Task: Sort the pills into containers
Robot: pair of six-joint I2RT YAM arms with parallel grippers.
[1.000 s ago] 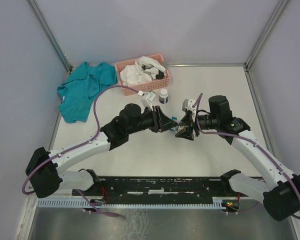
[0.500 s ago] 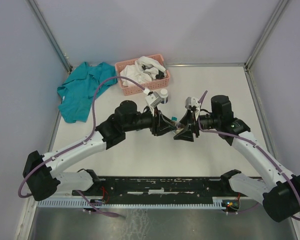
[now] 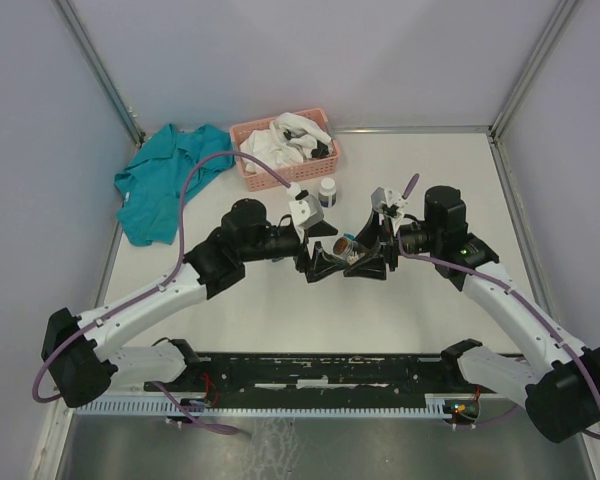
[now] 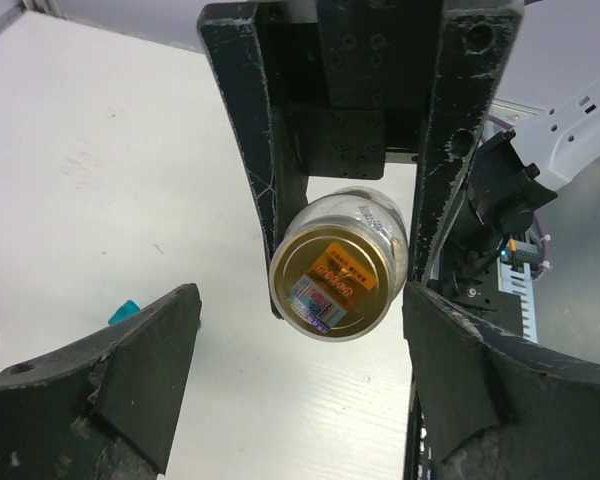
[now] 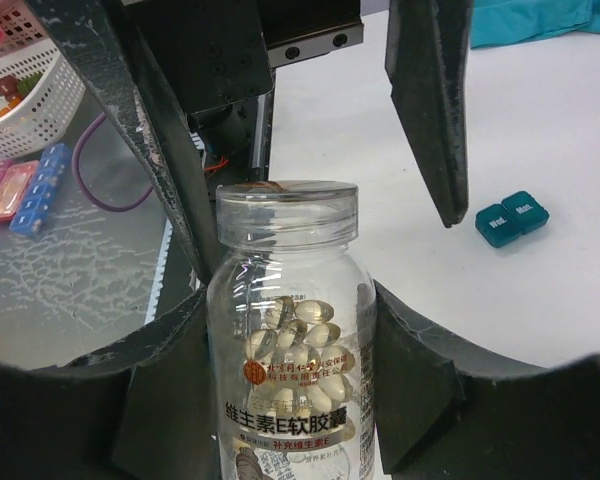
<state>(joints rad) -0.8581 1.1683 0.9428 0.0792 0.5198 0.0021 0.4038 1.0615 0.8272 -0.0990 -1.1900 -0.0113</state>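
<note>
left tool opened wider, drawn back off the pill bottle, bottle lid now exposed

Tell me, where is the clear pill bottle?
In the top view the clear pill bottle is mid-table, held by the right gripper, its gold lid facing the open left gripper, near the white bottle.

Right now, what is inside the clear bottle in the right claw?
Pale yellow softgel capsules show through the clear bottle above its label. How far down they fill is hidden behind the label and the right claw.
</note>
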